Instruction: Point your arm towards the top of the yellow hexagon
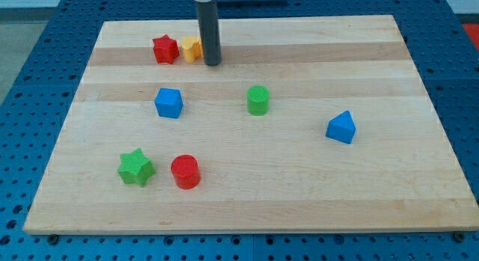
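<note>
Our tip [212, 63]: it sits on the wooden board [314, 186] near the view's top, just beside the yellow hexagon's right side — touching or not, we cannot tell.
Hand state: we carry no jaws, only a straight dark rod.
Yellow hexagon [191, 48]: upper left of the board, partly hidden by our rod, just apart from the red star [165, 49] on its left.
Middle blocks: blue cube [168, 102] and green cylinder [258, 100].
Right side: blue triangular block [341, 127], well apart from the rest.
Lower left: green star [135, 167] beside red cylinder [185, 172] — not touching.
</note>
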Robot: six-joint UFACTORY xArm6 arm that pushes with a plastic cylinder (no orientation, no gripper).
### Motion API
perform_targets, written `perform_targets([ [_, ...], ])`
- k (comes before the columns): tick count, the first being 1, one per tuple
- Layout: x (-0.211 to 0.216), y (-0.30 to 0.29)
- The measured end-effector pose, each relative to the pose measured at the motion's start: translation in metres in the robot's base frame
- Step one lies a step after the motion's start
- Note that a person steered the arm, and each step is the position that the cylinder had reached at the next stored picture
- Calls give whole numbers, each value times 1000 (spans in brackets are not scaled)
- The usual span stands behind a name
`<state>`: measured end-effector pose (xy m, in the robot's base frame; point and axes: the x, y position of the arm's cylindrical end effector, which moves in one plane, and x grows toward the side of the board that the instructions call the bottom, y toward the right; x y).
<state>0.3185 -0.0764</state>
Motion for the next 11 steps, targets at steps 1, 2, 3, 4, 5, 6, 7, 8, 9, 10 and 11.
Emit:
perform_targets([
  [1, 21, -9],
  [2, 32, -3],
  [3, 39, 72],
  [4, 28, 121],
  [5, -18, 142],
  [6, -85, 135],
  [7, -124, 93],
  [8, -124, 34],
  [9, -122, -5],
  [10, -108, -8],
  [11, -92, -8],
])
